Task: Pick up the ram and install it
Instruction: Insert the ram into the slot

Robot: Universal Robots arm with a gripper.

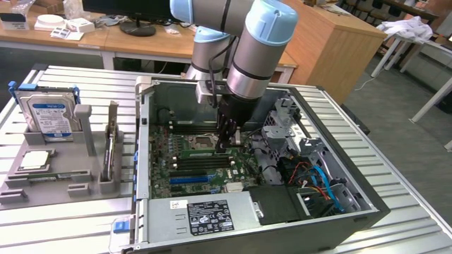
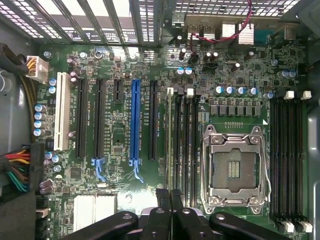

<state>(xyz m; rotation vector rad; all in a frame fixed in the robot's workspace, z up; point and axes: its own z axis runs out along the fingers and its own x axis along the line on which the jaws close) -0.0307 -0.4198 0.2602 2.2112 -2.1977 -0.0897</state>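
Green ram (image 1: 201,153), one stick, stands among eight memory slots (image 2: 186,145), hand (image 2: 169,196) pinched closed at its end.

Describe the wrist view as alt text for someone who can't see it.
A closed gripper sits over one end of a thin green ram seated edge-on beside the processor socket. Around it spreads a green motherboard with black slots and one blue slot.

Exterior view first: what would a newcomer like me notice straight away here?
A thick grey robot arm with pale blue caps reaches into an open black computer case, its black gripper shut at one end of a thin green ram stick standing on the green motherboard. At the exterior view's left, a silver hard drive with a blue label stands upright in a grey holder.
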